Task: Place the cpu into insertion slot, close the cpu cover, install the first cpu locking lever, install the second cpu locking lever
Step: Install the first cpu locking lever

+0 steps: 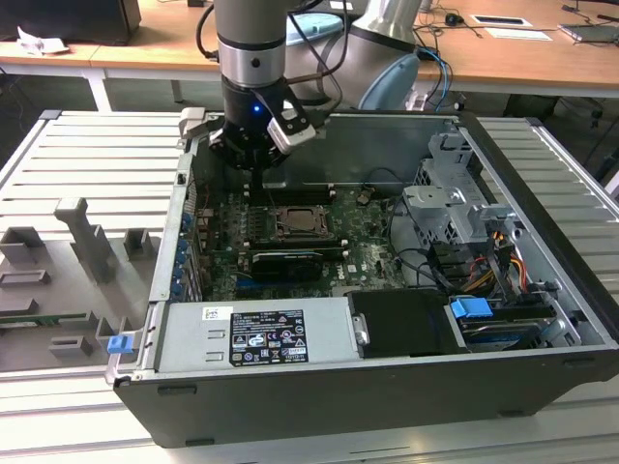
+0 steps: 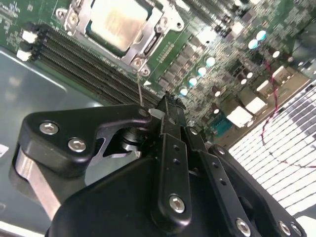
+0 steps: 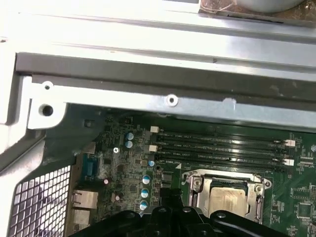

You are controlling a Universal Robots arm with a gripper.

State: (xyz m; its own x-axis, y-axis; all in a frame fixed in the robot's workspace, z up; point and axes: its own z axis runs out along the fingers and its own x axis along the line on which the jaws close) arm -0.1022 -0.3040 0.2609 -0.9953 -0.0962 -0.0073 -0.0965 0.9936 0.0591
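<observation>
The cpu (image 2: 118,22) (image 3: 229,200) lies flat in the insertion slot (image 1: 295,224) on the green board. Over it rests the cpu cover (image 2: 153,37) (image 3: 256,190), its silver frame around the chip's pale top. From the socket's corner a thin metal locking lever (image 2: 140,91) rises up to my black gripper (image 2: 167,104) (image 1: 253,188) (image 3: 168,195). The fingertips are together beside the rod's end, and I cannot tell whether they pinch it. In the exterior view the gripper hangs just behind the socket, towards that view's left.
Long black memory slots (image 3: 222,148) run beside the socket, close to the case's back wall (image 3: 168,79). A power supply (image 1: 251,333) fills the case's front, and a drive cage with cables (image 1: 455,208) stands at the exterior view's right. Grey fixtures (image 1: 87,242) stand outside the case.
</observation>
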